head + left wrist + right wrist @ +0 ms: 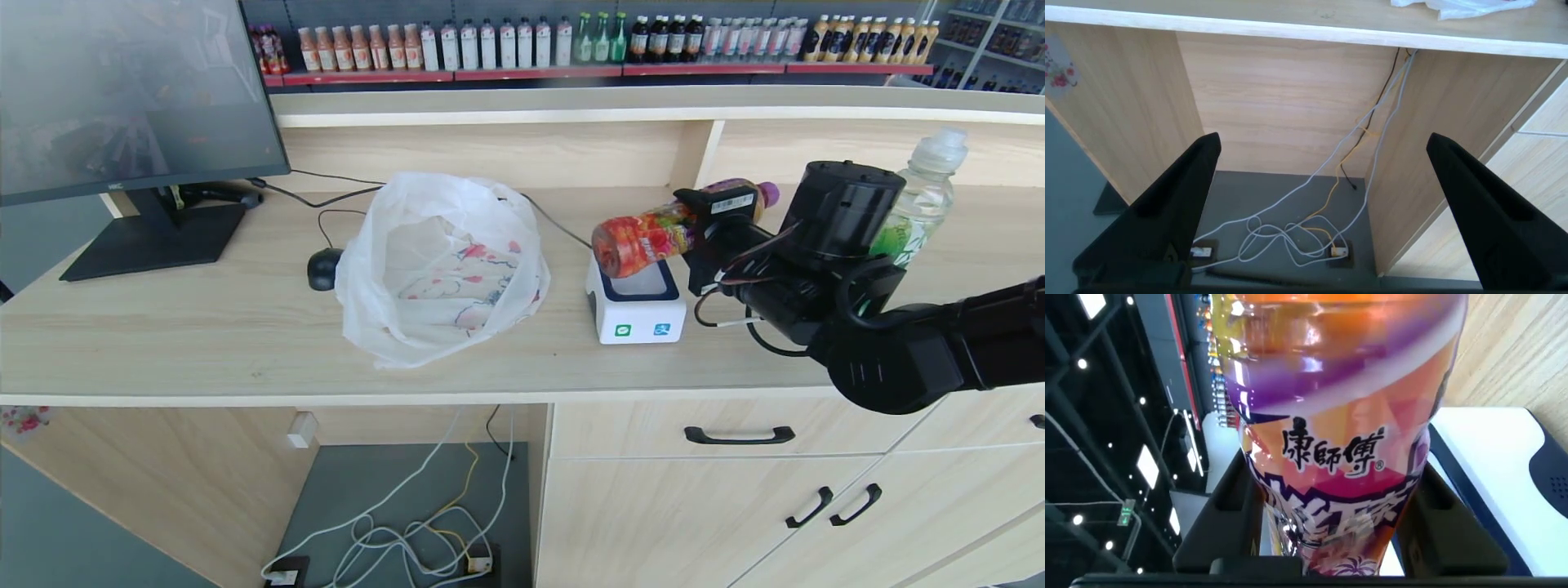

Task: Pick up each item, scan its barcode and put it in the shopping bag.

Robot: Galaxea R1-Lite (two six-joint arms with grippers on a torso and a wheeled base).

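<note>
Gap between shopping bag (369, 269) and scanner (641, 322); juice bottle (645, 239) overhangs scanner; mouse (323, 269) beside bag; water bottle (924, 200) far right.

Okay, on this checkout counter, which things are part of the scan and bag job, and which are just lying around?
Job: juice bottle held in the right tool over the scanner; shopping bag; probably the clear bottle standing behind the arm.
Lying about: monitor, mouse, floor cables, shelved bottles behind.
</note>
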